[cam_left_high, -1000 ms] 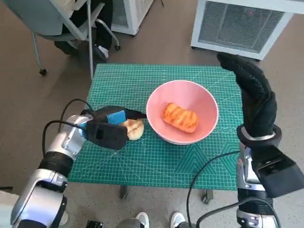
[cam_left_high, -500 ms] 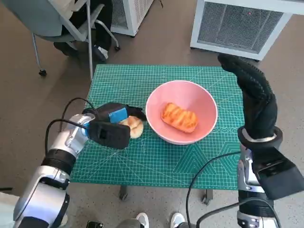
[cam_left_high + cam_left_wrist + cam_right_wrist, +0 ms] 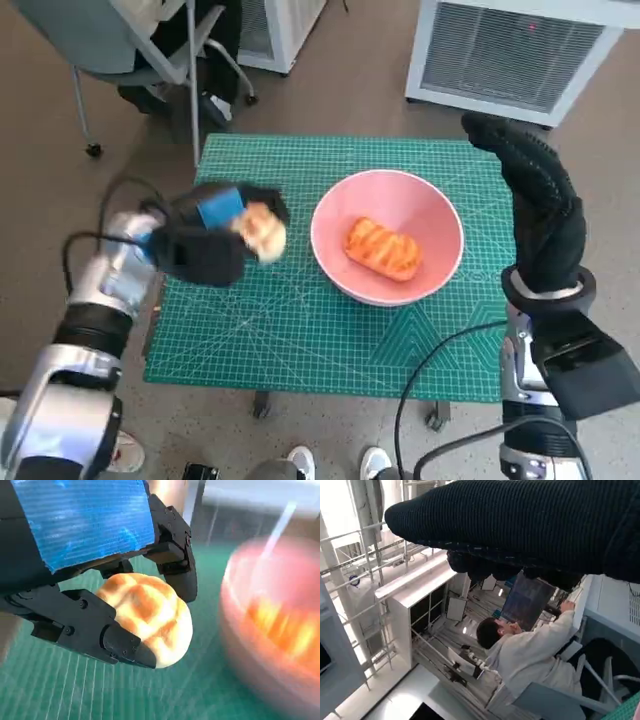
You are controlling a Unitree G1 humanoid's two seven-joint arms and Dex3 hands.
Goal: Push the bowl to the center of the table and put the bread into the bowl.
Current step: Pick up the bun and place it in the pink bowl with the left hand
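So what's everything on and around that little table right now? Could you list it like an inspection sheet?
Surface: green cutting mat covering the table.
Job's things: pink bowl near the middle, one glazed bread inside; a round bun held beside the bowl.
Clutter: nothing seen.
Hands: left hand grips the bun; right hand raised, holding nothing.
Cables: black cables along both arms.
Surroundings: chair, white vented unit, a seated person in the right wrist view.

bowl motion-blurred and cut off, left hand smeared
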